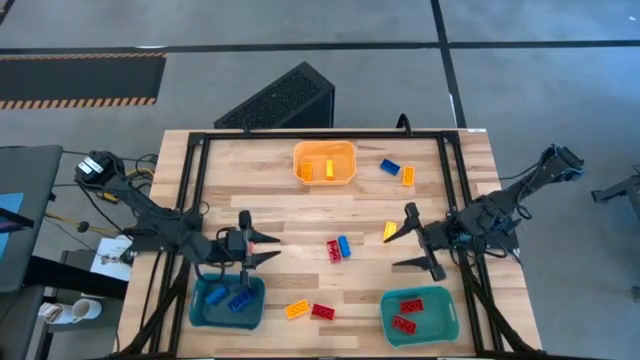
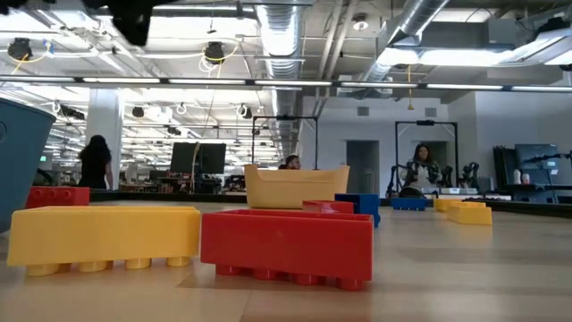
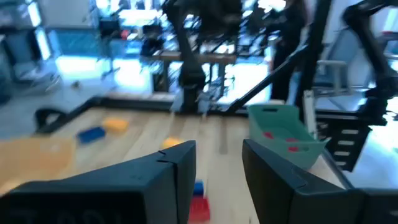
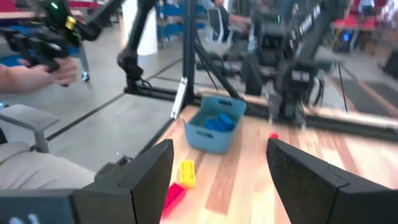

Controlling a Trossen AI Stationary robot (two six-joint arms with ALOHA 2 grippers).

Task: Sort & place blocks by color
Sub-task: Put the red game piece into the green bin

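Pale plank table [image 1: 300, 205]; studded plastic blocks [image 1: 338, 248]; wristward, perhaps blurred.

Bright overhead light; both wrist views blurred.

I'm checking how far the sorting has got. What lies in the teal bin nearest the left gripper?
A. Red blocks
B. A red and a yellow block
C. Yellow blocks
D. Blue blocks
D: in the high view the teal bin just below the left gripper holds only blue blocks; the red blocks lie in the other teal bin, by the right arm.
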